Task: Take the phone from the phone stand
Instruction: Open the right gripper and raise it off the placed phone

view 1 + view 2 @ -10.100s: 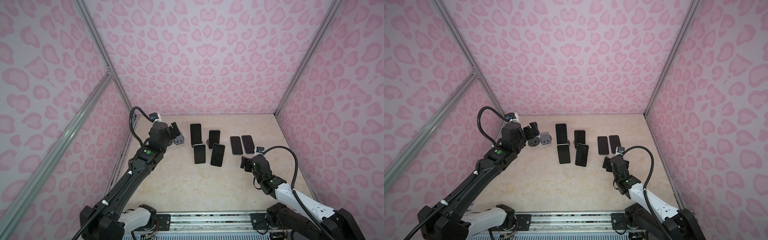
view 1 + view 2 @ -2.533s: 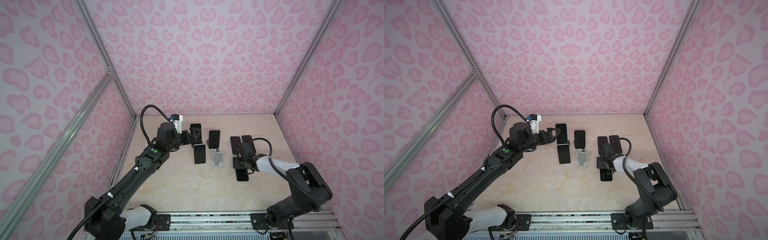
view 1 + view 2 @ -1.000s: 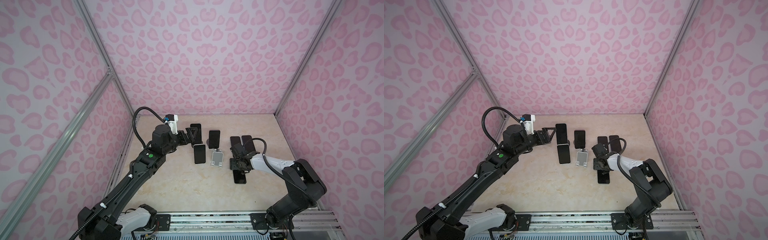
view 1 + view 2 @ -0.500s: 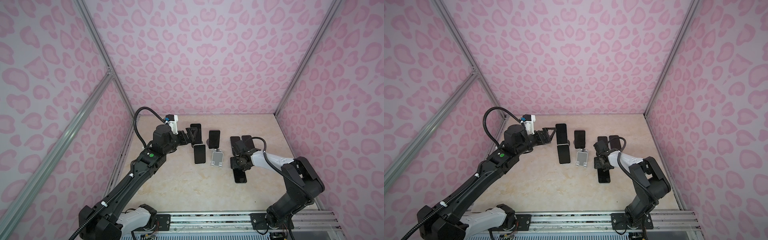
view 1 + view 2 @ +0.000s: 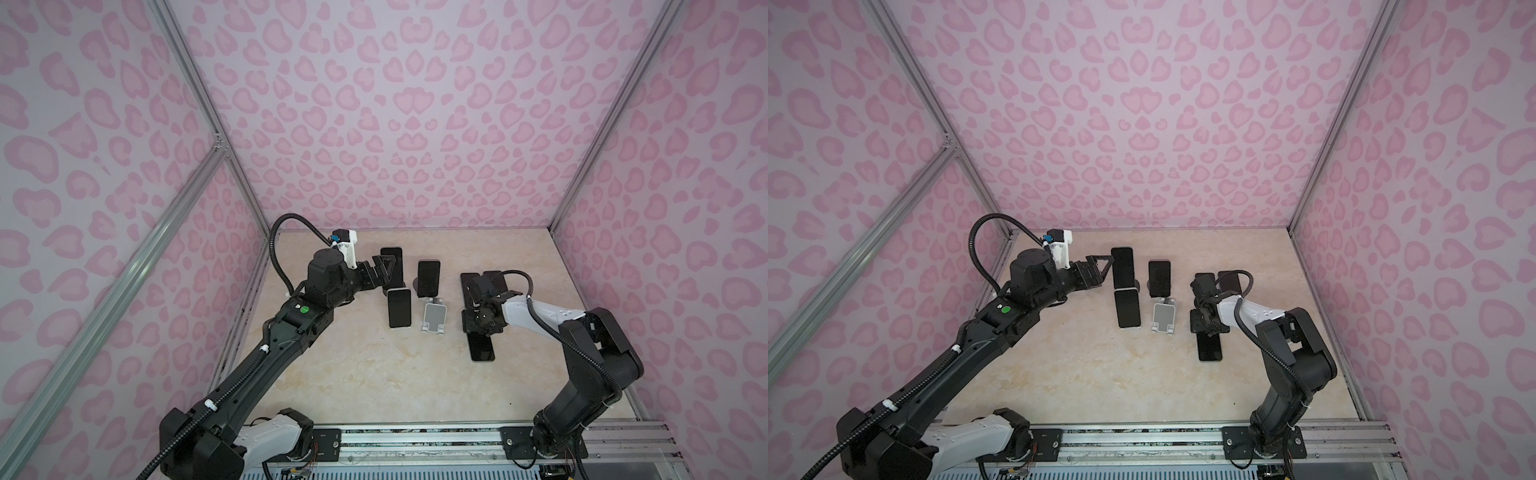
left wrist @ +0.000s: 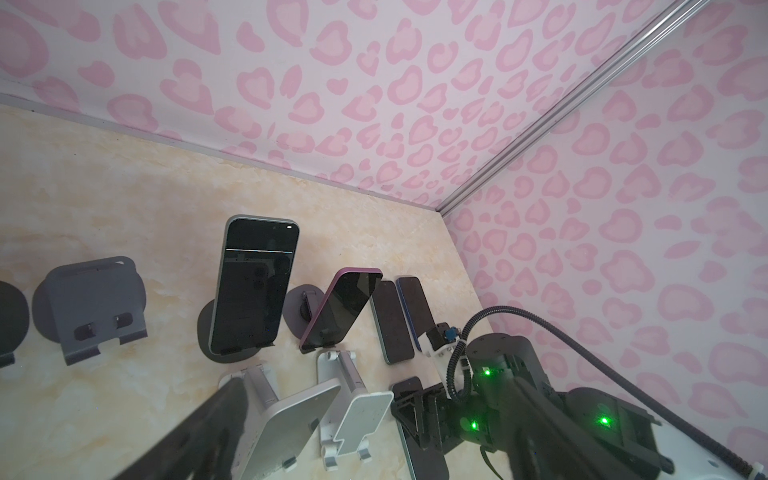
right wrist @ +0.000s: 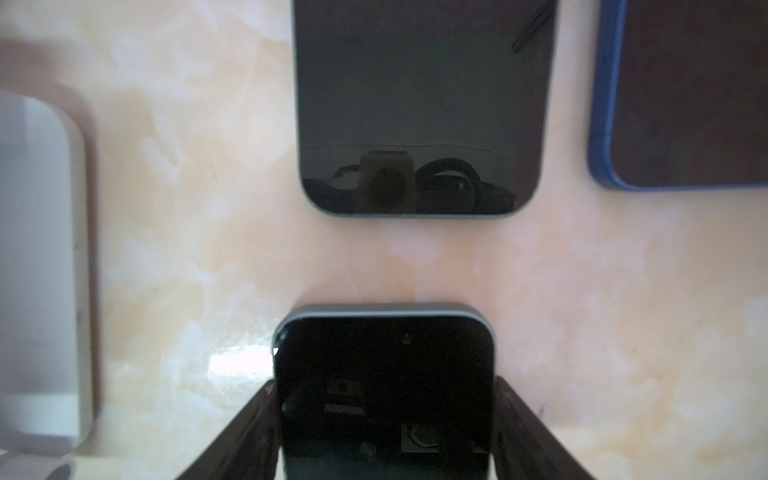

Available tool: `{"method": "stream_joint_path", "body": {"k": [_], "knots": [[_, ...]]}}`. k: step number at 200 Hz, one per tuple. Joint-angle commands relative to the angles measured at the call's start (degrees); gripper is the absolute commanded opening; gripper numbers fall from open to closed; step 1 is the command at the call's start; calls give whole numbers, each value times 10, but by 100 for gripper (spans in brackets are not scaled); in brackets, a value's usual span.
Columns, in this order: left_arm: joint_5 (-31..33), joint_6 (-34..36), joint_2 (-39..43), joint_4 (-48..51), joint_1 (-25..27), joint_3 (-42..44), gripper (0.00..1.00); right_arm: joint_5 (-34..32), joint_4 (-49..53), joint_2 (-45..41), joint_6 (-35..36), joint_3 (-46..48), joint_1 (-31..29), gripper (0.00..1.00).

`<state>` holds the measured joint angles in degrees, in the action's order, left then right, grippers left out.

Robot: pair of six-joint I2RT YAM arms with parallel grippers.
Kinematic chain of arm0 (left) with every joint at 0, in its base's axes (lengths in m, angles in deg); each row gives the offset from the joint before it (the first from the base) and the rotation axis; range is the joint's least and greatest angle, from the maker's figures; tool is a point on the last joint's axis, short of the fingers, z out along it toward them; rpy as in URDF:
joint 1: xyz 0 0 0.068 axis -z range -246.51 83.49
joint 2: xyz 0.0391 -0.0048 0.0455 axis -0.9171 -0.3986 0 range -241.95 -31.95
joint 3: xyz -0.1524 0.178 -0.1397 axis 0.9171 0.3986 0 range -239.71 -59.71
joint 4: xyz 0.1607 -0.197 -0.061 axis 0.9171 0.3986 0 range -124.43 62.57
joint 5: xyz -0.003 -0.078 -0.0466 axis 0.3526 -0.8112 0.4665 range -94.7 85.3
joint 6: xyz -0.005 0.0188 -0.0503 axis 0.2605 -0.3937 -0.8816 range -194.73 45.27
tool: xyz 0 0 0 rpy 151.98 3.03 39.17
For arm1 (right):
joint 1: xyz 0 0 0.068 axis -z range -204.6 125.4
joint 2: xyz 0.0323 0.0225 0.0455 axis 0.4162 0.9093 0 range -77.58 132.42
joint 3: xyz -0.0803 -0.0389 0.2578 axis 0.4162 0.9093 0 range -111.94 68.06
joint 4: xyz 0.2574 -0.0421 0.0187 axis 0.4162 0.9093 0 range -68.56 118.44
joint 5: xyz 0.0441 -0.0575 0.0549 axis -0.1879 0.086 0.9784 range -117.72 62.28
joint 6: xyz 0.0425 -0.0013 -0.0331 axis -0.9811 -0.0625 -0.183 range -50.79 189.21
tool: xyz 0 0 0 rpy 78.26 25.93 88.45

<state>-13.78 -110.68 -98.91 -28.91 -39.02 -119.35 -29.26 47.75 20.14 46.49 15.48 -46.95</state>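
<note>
Right gripper (image 5: 482, 329) first: it sits low, right of centre in both top views, and we can see its black fingers (image 7: 249, 428) pressed against both long edges of the phone (image 5: 483, 352), so it's clamped on that phone's far end. The phone stretches flat and screen up along the marbled table (image 5: 365, 386), reaching toward the lower edge of the frame. Whether the gripped end is clear of the surface, we cannot tell. It lies off the empty white stand (image 5: 434, 318), which stands just to its left in frame with a gap between them. Beyond the gripped end, the wrist camera gives us a dark phone (image 7: 419, 104) and a blue-edged phone (image 7: 685, 91), both flat on the table side by side. Over at centre left, the left gripper (image 5: 1102, 270) has its jaws spread wide with nothing between them, right up beside the tall phone (image 5: 1122, 268) propped on its round dark stand (image 6: 232, 357). Whether it touches that phone, we cannot tell.
</note>
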Motion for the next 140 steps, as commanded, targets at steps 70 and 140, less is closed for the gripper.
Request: {"method": "stream_joint_path", "body": {"k": [70,140], "knots": [[2,6,2,-6,0,-9,99,-64,92,-115,-11,2,-7,86],[116,8,22,36,-1,-10,98,-117,129,-251,-36,-38,-80,87]]}}
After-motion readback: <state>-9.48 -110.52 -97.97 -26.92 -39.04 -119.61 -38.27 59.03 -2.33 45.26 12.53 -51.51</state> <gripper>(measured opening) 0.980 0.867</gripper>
